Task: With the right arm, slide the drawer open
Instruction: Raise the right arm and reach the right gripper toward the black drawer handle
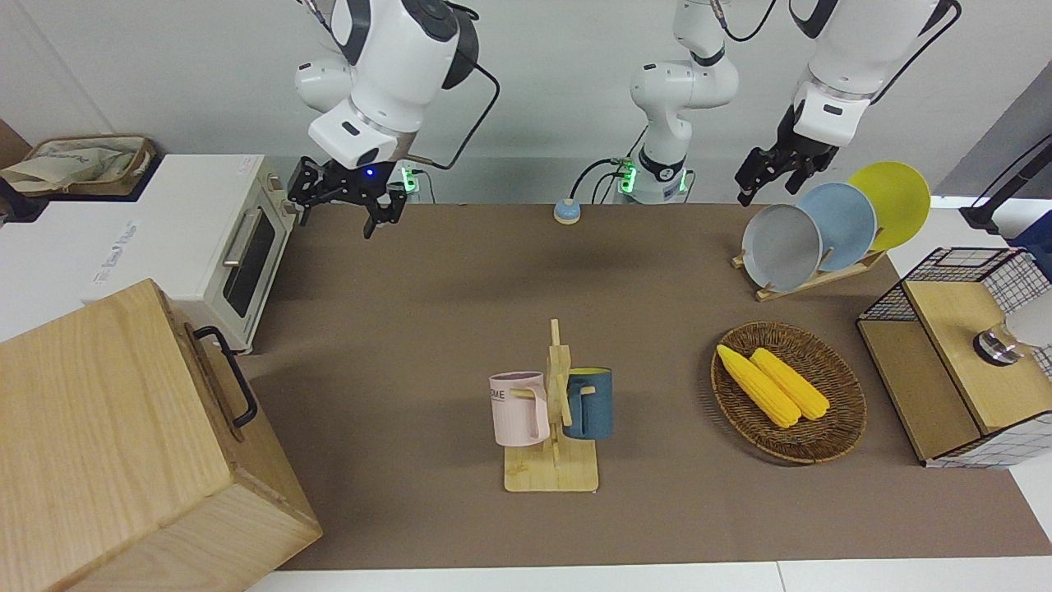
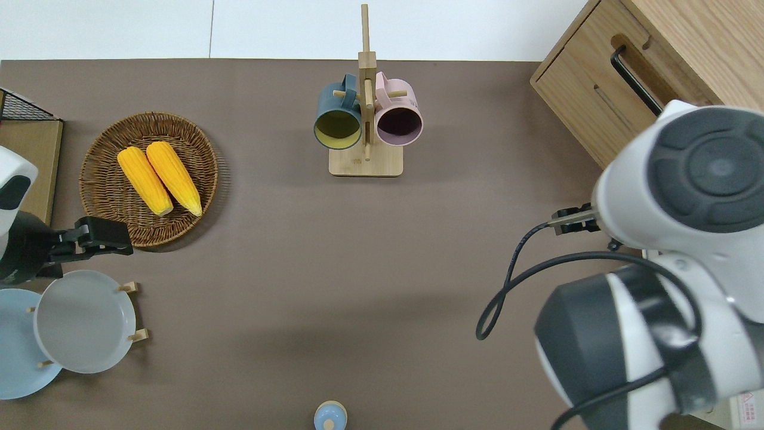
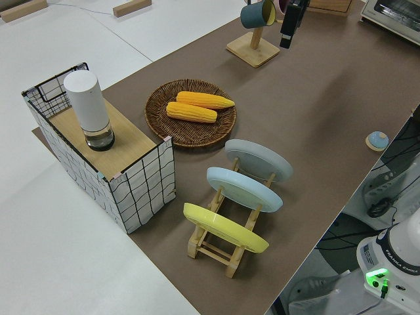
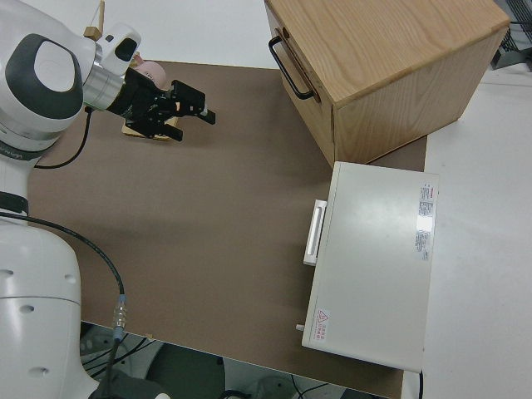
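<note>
At the right arm's end of the brown worktop [image 1: 427, 271] stands the large pale wooden cabinet [image 1: 107, 444], farther from the robots than the white toaster oven [image 1: 197, 238]. Its wide shallow light-wood drawer [image 2: 588, 98] looks fully shut, the black metal bar handle [image 1: 226, 374] lying flush across its front.

We see the right arm's black two-finger claw [image 1: 349, 201], blue light at the wrist, hanging in the air over the worktop with its fingers spread and holding nothing. It is well apart from the handle, so we judge the approach not yet made. The left arm is parked, its claw [image 1: 777, 168] also empty; its fingers are parted.

The risks, as we judge them: the cabinet sits at an angle to the worktop edge, so a pull not aligned with the drawer's travel could jam it or drag the whole cabinet. The claw could also catch the toaster oven on its way across, or close on only one end of the bar and slip off.

Counting: one cabinet, one drawer, one toaster oven, two mugs [image 1: 551, 407] on one wooden stand, two yellow corn cobs [image 1: 772, 382] in one wicker basket [image 1: 838, 427], three plates [image 1: 838, 222] in one rack, one wire-grid box [image 1: 962, 362].
</note>
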You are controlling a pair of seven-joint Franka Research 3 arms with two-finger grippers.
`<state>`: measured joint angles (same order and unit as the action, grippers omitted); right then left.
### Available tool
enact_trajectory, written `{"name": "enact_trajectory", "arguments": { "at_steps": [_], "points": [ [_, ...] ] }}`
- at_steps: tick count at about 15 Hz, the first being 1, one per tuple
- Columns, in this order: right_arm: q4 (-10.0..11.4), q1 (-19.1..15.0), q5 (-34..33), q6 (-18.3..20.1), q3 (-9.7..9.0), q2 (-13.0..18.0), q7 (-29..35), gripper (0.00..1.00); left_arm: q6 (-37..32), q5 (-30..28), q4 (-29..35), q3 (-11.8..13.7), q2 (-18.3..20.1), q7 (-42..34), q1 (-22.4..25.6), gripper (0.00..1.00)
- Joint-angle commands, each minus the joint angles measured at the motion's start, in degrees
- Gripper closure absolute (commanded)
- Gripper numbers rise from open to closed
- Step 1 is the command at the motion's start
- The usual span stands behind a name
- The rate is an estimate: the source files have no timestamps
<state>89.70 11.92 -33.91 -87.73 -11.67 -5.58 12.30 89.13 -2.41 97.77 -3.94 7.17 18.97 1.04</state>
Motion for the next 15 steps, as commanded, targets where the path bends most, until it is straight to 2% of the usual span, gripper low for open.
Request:
{"name": "enact_trajectory", "arguments": {
  "at_steps": [1,3,8,15],
  "points": [
    [2.23,2.83,-12.55,0.10,-0.90,-3.19,1.58,0.017,-0.89,-0.05,-0.21,0.25,0.48,-0.51,-0.07,0.01],
    [4.16,4.68,-20.55,0.19,-0.90,-5.13,1.67,0.015,-0.89,-0.05,-0.21,0.25,0.48,-0.51,-0.07,0.01],
    [5.31,7.06,-34.01,0.63,-0.81,-10.49,2.72,0.019,-0.89,-0.05,-0.21,0.25,0.48,-0.51,-0.07,0.01],
    [6.02,6.27,-48.95,-0.51,-0.20,-14.98,5.00,0.021,-0.89,-0.05,-0.21,0.25,0.48,-0.51,-0.07,0.01]
  ]
}}
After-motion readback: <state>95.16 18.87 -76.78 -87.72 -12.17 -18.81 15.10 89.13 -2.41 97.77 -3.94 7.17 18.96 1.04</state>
